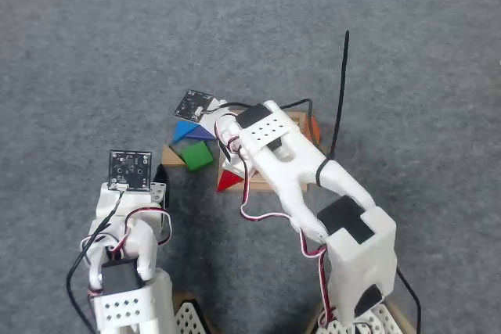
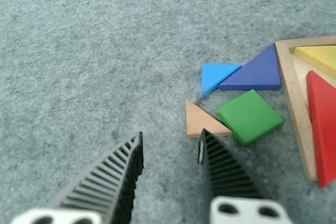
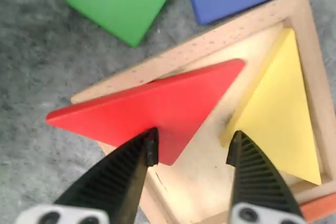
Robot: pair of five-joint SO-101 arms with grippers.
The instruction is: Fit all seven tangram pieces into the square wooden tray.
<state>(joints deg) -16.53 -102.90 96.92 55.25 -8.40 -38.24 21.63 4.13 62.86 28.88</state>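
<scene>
While the red triangle (image 3: 157,103) lies across the rim of the square wooden tray (image 3: 220,38), one tip out over the grey felt (image 2: 79,51), it is not seated. My right gripper (image 3: 194,140) hangs over it with the jaws apart and nothing held. One finger is at the red edge, the other above the bare tray floor beside the yellow triangle (image 3: 283,114), which lies flat inside. An orange piece (image 3: 320,208) shows at the tray's far corner.

My left gripper (image 2: 170,140) is also open and empty, above the felt just short of the tan triangle (image 2: 199,121). Near it, outside the tray, sit the green square (image 2: 251,116), the dark blue triangle (image 2: 257,72) against the rim, and the light blue triangle (image 2: 215,74).

I judge these pieces to be thin, stiff painted wood: light, unbreakable in my grip, but smooth enough to slip or pivot. For the red one I would close across its two slanting edges near the raised corner, where both fingers can get below the top face. A pinch near a tip would likely let it spin. The flat pieces on the felt offer only low edges to grip.
</scene>
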